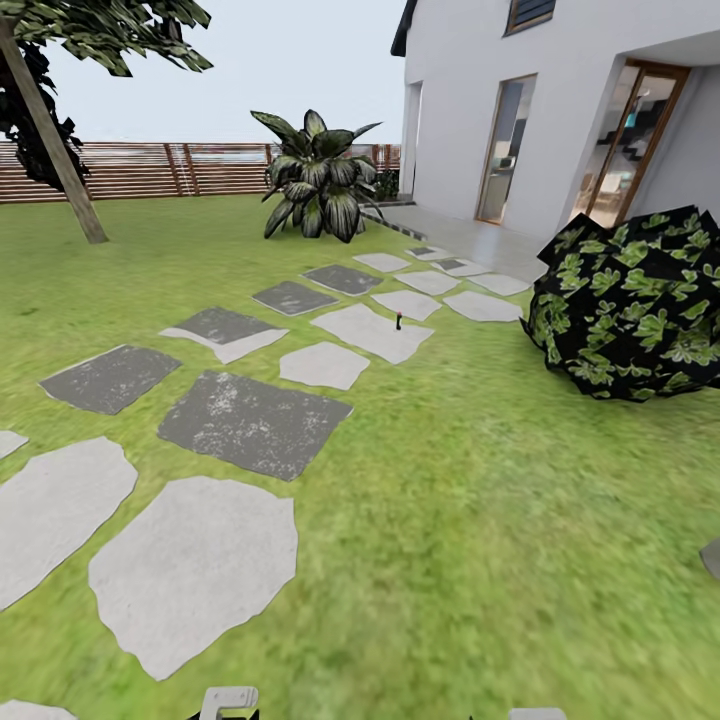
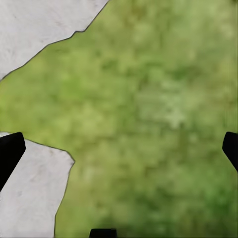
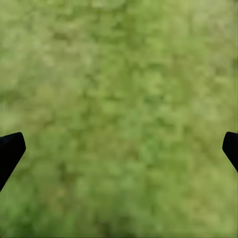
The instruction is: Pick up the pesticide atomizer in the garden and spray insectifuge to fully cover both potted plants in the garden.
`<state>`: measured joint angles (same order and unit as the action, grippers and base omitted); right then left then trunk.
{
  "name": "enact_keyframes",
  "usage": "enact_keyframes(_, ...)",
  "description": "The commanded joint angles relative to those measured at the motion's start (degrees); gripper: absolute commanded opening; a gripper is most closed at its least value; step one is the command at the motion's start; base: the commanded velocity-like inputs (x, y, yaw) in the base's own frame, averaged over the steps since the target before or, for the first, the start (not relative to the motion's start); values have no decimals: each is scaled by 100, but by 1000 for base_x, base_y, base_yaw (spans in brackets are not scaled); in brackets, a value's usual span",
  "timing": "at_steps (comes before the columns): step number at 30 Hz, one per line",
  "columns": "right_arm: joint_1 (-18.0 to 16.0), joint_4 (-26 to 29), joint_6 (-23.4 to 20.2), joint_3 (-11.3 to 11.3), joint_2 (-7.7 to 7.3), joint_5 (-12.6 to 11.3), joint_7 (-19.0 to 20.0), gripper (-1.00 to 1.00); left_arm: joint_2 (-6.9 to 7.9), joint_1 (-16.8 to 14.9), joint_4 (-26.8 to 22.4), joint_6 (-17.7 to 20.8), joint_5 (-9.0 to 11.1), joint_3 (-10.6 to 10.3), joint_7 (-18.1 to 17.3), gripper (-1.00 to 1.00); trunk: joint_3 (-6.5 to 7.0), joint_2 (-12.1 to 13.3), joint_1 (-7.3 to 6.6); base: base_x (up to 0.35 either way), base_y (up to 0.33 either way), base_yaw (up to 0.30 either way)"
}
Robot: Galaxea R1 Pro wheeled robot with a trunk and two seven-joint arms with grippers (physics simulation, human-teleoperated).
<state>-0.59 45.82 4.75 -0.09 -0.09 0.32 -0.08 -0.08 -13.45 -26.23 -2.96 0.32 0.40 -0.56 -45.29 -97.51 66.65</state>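
**A:** What does the head view give?

**B:** A lawn (image 1: 480,520) crossed by a path of flat stones (image 1: 195,570), some pale, some dark grey, running away toward a white house (image 1: 560,90) with tall glass doors. On one pale stone midway along the path stands a small dark upright thing (image 1: 398,321), too tiny to tell whether it is the atomizer.

**A:** Any plants?

**B:** A big striped agave (image 1: 318,178) sits at the far end of the path, with no pot, just in front of a brown slatted fence (image 1: 150,170). A dark bush with green leaves (image 1: 635,300) is on the right near the house. A slanted tree trunk (image 1: 50,130) rises at the far left. I can't make out any potted plants.

**A:** And the claws?

**B:** The left claw (image 2: 119,148) hangs over grass, its two dark fingertips (image 2: 10,151) spread wide at the frame's edges, nothing between them. Pale stone slabs (image 2: 29,198) lie beneath it on one side, with grass filling the rest.

**A:** The right one?

**B:** The right claw (image 3: 119,148) is spread just as wide, its fingertips (image 3: 10,148) apart and holding nothing, with plain grass (image 3: 119,99) below it.
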Motion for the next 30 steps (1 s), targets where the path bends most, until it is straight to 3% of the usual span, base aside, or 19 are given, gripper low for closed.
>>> enact_keyframes(1,-2,-3,17,0,0,3,-1,100,-1,-3,4,-19,3,4,-6,100,14,40,-23,0,0,0)
enact_keyframes(7,-2,-3,17,3,0,3,-1,100,-1,-3,4,-17,3,4,-9,100,122,280,-155,0,0,0)
enact_keyframes(17,-2,-3,17,18,-22,3,13,100,-1,0,-9,-18,3,1,-4,100,122,280,-155,11,0,0)
enact_keyframes(30,-2,4,17,-6,-44,3,28,100,-1,0,-5,-18,8,4,-6,100,122,280,-155,320,0,0)
